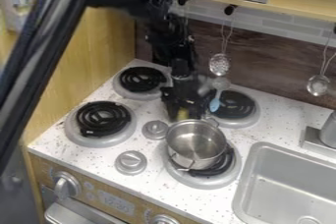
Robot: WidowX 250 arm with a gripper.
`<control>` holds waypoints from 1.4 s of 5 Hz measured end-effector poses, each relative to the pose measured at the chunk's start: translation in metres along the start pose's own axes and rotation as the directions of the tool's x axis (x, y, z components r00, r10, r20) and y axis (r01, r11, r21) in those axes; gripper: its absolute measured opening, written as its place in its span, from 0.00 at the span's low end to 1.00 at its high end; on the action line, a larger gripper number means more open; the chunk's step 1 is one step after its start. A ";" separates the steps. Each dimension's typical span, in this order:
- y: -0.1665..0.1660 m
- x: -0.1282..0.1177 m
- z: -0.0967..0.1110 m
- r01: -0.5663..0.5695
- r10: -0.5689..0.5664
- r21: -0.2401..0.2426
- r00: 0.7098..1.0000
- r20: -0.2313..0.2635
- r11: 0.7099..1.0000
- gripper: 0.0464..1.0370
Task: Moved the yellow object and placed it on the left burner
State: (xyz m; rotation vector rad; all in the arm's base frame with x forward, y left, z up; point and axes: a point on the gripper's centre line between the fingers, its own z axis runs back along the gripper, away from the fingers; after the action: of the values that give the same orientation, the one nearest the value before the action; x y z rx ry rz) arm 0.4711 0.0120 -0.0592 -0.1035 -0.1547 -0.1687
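Pincer (183, 115) hangs low just behind the metal pot (195, 145), between the back burners. Whether it is spread, pressed together or pinching anything: cannot tell. Yellow object (182, 114) is right at its tip, partly hidden behind the pot rim; exact kind of thing unclear, and can't tell if it touches the surface (148, 109) or is off it.

Progress: placing not done. Neither burner on the left side, front (103, 122) or back (141, 79), has the yellow object on it; both show bare black coils. Reaching the object looks done, a firm grip unconfirmed. Left to do, as judged: secure the grip if not already there, lift, carry across to the left, lower onto coils, let go, back off. Task line doesn't say which left burner, front or back.

Pot sits tilted on the front right burner (225, 170), close to the object, so a low sideways move could knock it. Lifting first seems safer. Back right burner (235, 104) is beside the pincer, blue utensil (215, 104) in front of it.
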 end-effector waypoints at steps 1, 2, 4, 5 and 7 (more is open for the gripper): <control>0.017 0.003 0.034 -0.076 0.075 0.007 0.995 0.070 0.997 0.61; 0.055 -0.022 0.046 -0.189 0.187 0.033 0.981 0.051 0.981 0.61; 0.101 -0.085 0.042 -0.322 0.323 0.042 0.946 -0.006 0.946 0.61; 0.115 -0.105 0.041 -0.355 0.357 0.048 0.934 -0.031 0.934 0.61; 0.119 -0.105 0.039 -0.384 0.385 0.057 0.923 -0.006 0.922 0.67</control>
State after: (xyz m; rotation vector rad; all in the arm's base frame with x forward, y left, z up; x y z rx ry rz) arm 0.3842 0.1496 -0.0482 -0.0762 -0.1190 0.2283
